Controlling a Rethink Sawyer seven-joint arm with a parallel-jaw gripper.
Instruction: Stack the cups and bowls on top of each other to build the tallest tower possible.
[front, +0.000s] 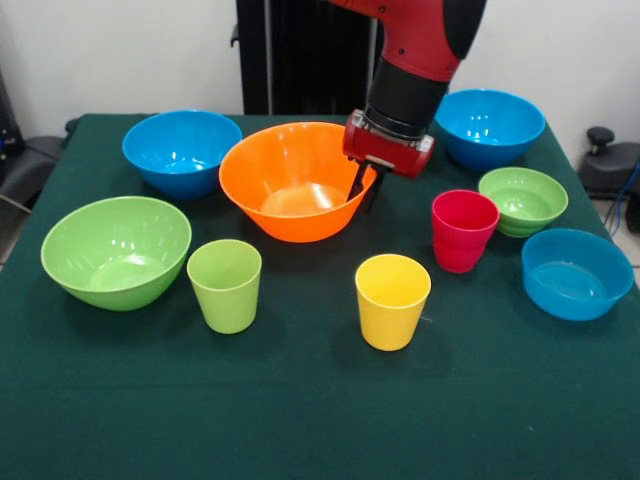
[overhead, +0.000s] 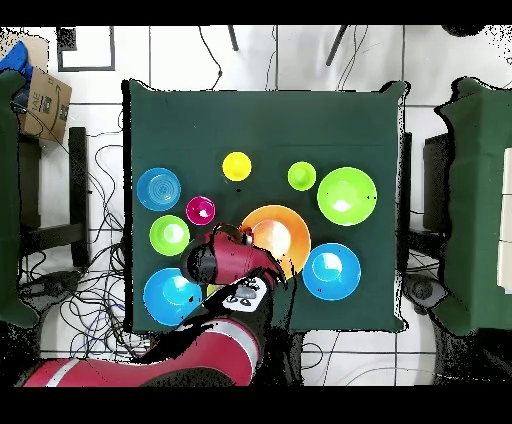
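Nearest the camera in the front view stands the yellow cup (front: 392, 300), upright and open end up on the green counter (front: 300, 420). To its left is the lime green cup (front: 225, 284), also upright, and further left, near it, the large lime green bowl (front: 116, 250). To the right, the red cup (front: 463, 230) stands in front of the small green bowl (front: 522, 200), with the shallow blue bowl (front: 576, 273) at the near right. Two medium blue bowls sit at the far side, one left (front: 182, 150) and one right (front: 489, 127). A fourth cup is nested with the red one.

The large orange bowl (front: 295, 180) sits mid-counter, empty. No tower exists: two red cups are nested and the small green bowl also looks doubled, while the other pieces stand apart on the counter.

The tool (front: 362, 188) hangs at the orange bowl's right rim. Two dark fingers (front: 354, 186) show below the red wrist block, a little apart, one seemingly inside the rim and one outside; whether they touch or pinch the wall cannot be told, though nothing is lifted.

Assessment: the straddling position suggests a rim grasp, probably to position the widest bowl as base. Thin glossy plastic may slip or tilt if pinched at one edge.
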